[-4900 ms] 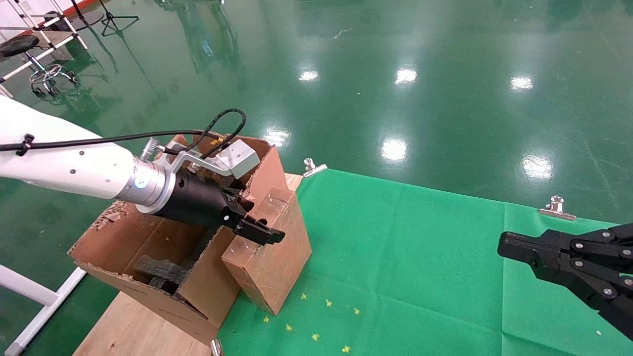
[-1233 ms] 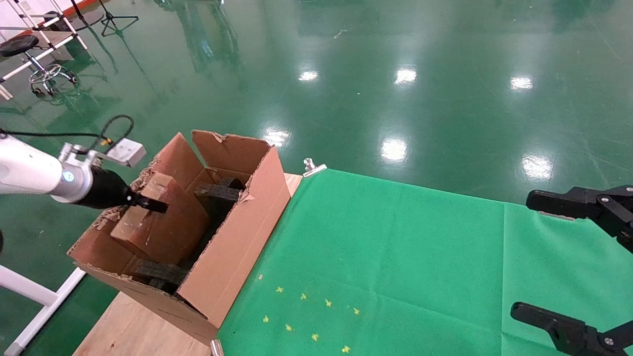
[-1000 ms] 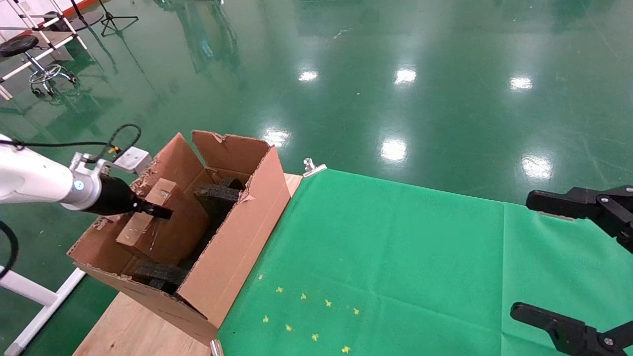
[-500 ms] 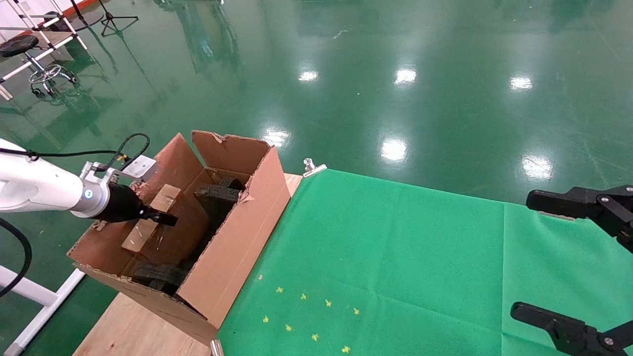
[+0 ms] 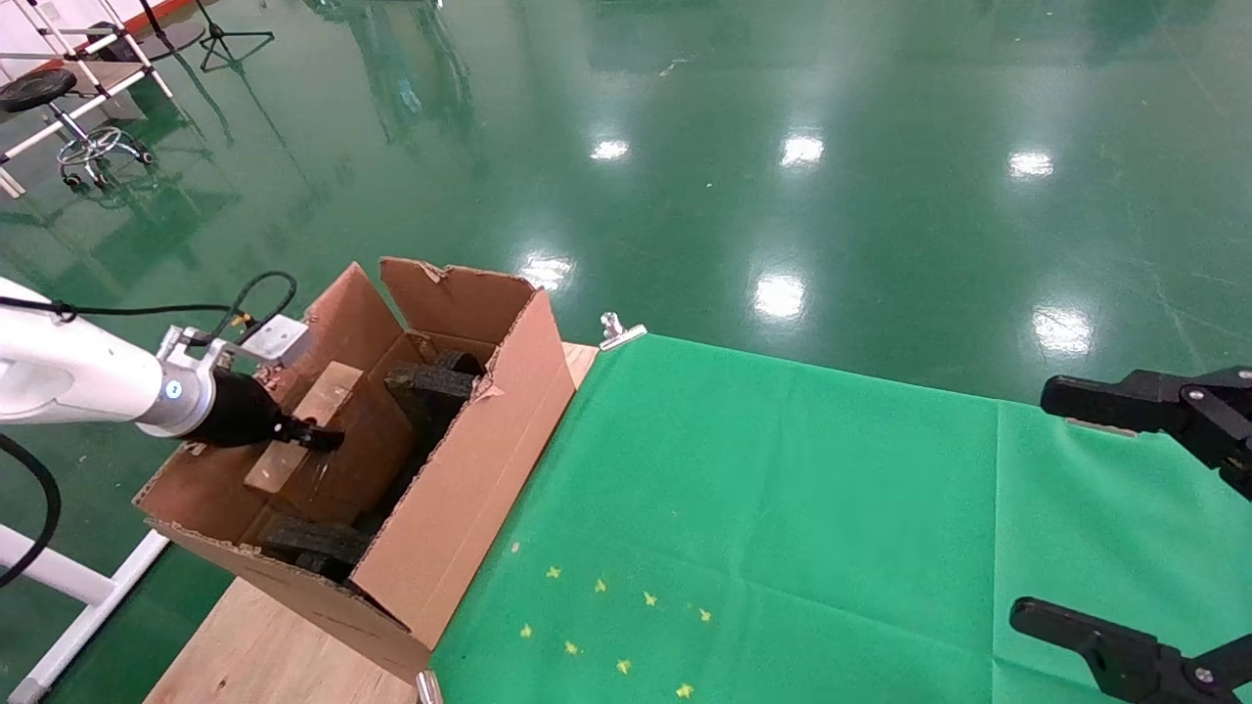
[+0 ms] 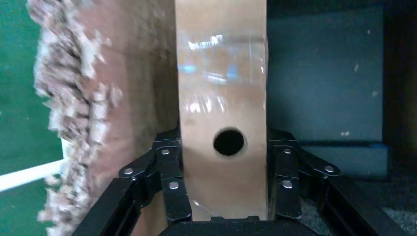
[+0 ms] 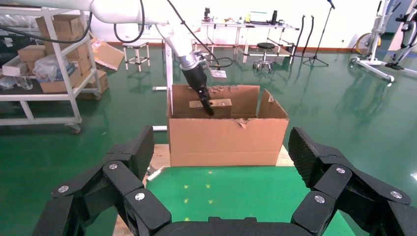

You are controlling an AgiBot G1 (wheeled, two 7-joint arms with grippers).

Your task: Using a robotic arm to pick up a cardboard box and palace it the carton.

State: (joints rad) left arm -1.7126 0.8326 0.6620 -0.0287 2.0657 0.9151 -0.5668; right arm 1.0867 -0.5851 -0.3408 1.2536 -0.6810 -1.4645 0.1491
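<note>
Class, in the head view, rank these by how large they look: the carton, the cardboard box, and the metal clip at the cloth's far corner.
1. carton
2. cardboard box, partly sunk inside the carton and being released by the left gripper
3. metal clip

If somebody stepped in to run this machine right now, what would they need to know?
Left gripper: opening around the cardboard box, fingers at its two sides, letting it go inside the carton.
Right gripper: open, empty, parked over the green cloth, facing the carton.
Done: box picked up and carried into the carton.
Left: probably finish the release, withdraw the arm.
</note>
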